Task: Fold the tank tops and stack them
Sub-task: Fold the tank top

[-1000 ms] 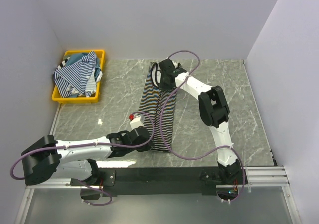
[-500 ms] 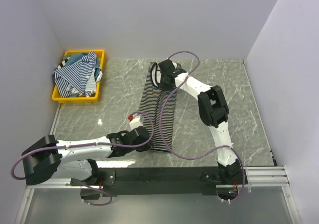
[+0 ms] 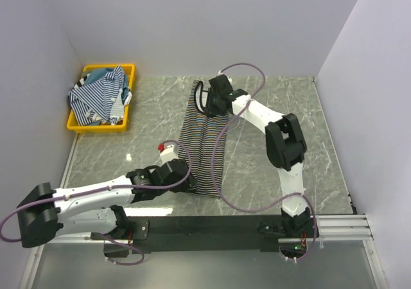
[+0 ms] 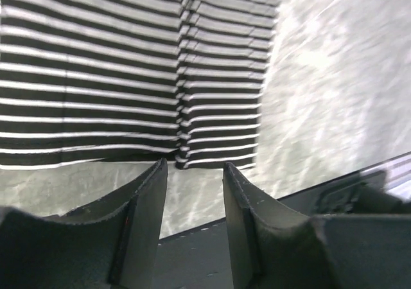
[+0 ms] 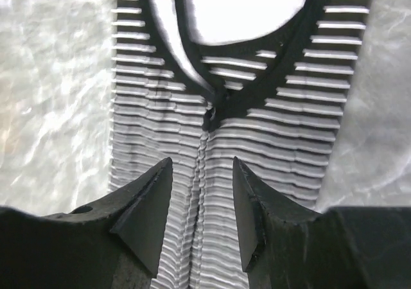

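- While the black striped tank top (image 3: 204,149) is lying folded lengthwise into a narrow strip on the middle of the marble table (image 3: 308,135), one arm is reaching to each of its ends.
- The left gripper (image 4: 192,173) is hovering at the near hem with its jaws standing apart and nothing between them. The hem's corner is lying just ahead of the fingertips.
- The right gripper (image 5: 202,173) is hanging over the far end, just below the scooped neck. Its jaws are likewise parted and gripping nothing, and the central crease of the fabric is running between the fingertips.
- The other tank tops (image 3: 99,96), blue-and-white striped with some teal showing, are sitting heaped in the yellow bin (image 3: 96,128) at the far left, well apart from the folded one.
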Robot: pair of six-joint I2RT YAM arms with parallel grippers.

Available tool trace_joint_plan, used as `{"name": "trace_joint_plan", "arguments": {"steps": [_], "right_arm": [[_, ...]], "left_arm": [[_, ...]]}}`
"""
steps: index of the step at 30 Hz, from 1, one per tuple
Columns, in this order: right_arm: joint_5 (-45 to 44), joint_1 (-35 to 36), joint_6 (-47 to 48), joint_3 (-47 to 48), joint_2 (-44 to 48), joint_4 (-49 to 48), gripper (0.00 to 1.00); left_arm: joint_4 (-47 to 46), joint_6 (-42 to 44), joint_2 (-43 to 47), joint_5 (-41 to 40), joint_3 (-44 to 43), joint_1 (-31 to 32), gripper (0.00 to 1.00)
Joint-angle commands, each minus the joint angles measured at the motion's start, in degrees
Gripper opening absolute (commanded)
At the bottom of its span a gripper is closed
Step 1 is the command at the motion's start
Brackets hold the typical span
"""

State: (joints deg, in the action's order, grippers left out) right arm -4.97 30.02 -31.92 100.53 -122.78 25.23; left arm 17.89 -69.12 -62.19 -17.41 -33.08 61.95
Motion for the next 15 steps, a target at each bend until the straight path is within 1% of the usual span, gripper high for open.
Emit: {"name": "trace_joint_plan", "arguments": {"steps": [1, 2, 3, 4, 5, 6, 7, 9, 10, 13, 15], "right_arm": [[0.14, 0.13, -0.59, -7.41, 12.09, -5.19, 0.50], [0.23, 0.21, -1.12, -10.15, 14.21, -7.11, 0.50], [0.49, 0.13, -1.47, -13.40, 18.85, -8.52, 0.50], [1.10, 0.21, -1.74, -19.78, 21.33, -9.93, 0.50], [1.71, 0.21, -2.44, -23.07, 23.70, -11.85, 0.51], [2.24, 0.21, -2.88, -26.32, 25.99, -13.01, 0.51], [3.20, 0.39, -3.40, -33.05, 30.89, -14.32, 0.51], [4.44, 1.44, -5.07, -40.12, 35.74, -18.09, 0.51], [4.18, 1.97, -5.60, -46.07, 40.03, -18.81, 0.51], [3.39, 5.48, -7.45, -54.79, 46.29, -20.57, 0.52], [2.25, 9.68, -9.12, -59.19, 49.02, -20.66, 0.52]], "left_arm": [[5.65, 0.66, 4.00, -4.21, -4.09, -2.09, 0.46], [8.19, 0.57, 4.79, -5.17, -4.10, -3.06, 0.47], [9.00, 0.65, 6.11, -5.27, -3.84, -4.11, 0.47], [9.70, 1.00, 6.99, -5.09, -2.88, -6.82, 0.49], [9.79, 1.36, 8.04, -3.61, -2.08, -8.41, 0.52], [8.93, 2.49, 10.05, -2.47, -1.29, -9.99, 0.53], [7.87, 3.11, 11.12, -1.32, 0.46, -13.06, 0.54], [6.03, 4.43, 12.62, 2.18, 1.52, -15.97, 0.56], [5.58, 4.96, 12.54, 3.25, 2.14, -18.25, 0.57], [3.66, 6.28, 10.87, 6.68, 3.80, -21.33, 0.59], [1.72, 6.54, 9.73, 9.74, 5.21, -22.75, 0.60]]}}
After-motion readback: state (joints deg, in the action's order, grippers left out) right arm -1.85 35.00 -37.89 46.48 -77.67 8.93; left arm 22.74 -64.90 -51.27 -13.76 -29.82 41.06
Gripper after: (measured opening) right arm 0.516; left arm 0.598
